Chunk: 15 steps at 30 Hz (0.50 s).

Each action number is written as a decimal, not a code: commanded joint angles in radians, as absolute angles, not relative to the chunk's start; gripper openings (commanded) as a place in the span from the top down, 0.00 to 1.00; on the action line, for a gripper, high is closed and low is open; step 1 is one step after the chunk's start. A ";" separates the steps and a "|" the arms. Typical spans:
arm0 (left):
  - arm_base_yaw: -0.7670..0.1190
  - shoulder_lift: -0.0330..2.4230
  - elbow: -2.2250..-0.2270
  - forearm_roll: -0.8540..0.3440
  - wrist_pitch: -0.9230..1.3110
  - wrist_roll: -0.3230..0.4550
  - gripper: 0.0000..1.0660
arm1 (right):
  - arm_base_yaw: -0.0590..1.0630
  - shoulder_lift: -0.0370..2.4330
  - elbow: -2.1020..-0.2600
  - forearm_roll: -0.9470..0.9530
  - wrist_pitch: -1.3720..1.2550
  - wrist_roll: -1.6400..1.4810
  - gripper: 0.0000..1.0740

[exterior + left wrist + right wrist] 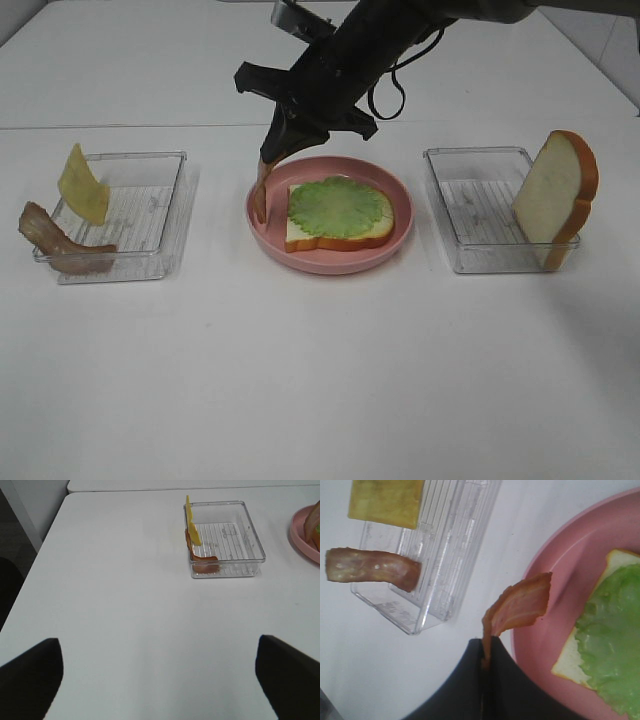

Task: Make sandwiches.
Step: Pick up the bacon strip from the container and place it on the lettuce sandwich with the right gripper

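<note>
A bread slice (300, 232) topped with a green lettuce leaf (340, 207) lies on the pink plate (330, 262). My right gripper (275, 150) reaches across from the right and is shut on a brown bacon strip (261, 192), which hangs over the plate's left rim. The right wrist view shows the gripper (487, 655) pinching that strip (520, 607) beside the lettuce (610, 645). The left clear tray (150, 215) holds a yellow cheese slice (82, 185) and a second bacon strip (55, 240). Another bread slice (555, 195) leans upright in the right tray (470, 200). My left gripper (160, 675) is open over bare table.
The left wrist view shows the left tray (235, 540) with the cheese (192, 525) and bacon (202, 557) well ahead of its fingers (30, 675), and the pink plate (305, 537) at the frame's edge. A table seam (120, 126) runs behind the trays.
</note>
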State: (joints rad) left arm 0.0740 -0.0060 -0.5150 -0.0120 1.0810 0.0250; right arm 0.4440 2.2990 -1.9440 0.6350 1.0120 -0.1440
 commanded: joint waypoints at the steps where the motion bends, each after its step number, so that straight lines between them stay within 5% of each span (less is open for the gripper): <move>1: 0.076 -0.021 -0.515 -0.013 1.075 0.017 0.06 | 0.448 2.310 -1.951 0.603 1.006 -0.147 1.00; 15: 0.076 -0.021 -0.515 -0.013 1.075 0.017 0.06 | 0.446 2.314 -1.959 0.262 1.039 -0.017 1.00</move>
